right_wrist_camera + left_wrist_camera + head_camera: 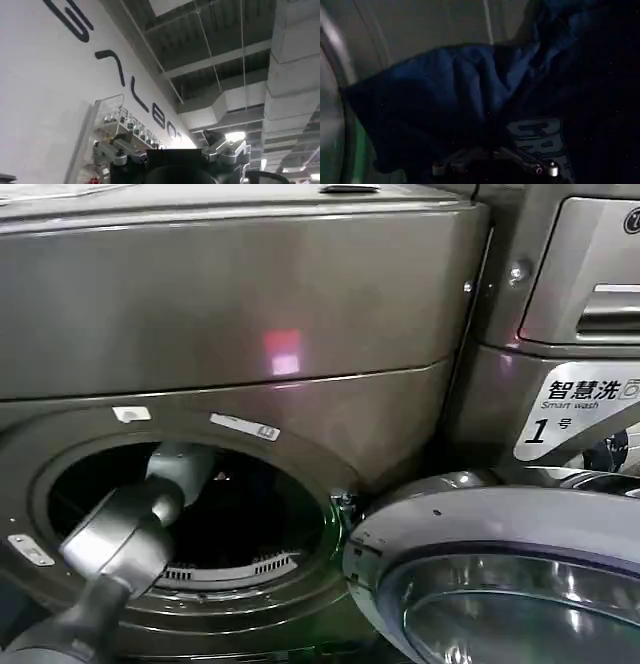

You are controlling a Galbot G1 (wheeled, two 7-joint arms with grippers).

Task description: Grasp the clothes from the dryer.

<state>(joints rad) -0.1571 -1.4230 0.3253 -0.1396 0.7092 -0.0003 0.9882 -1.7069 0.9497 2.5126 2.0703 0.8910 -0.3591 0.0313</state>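
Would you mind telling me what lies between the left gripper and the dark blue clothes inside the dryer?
Nothing: in the left wrist view the left gripper sits right against the dark blue printed clothes in the bronze-grey dryer.

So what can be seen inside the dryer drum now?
The left arm reaches through the dryer porthole. Inside lies dark blue clothing with printed letters, right before the left claw. The drum's depth is dark, so anything further in is hidden.
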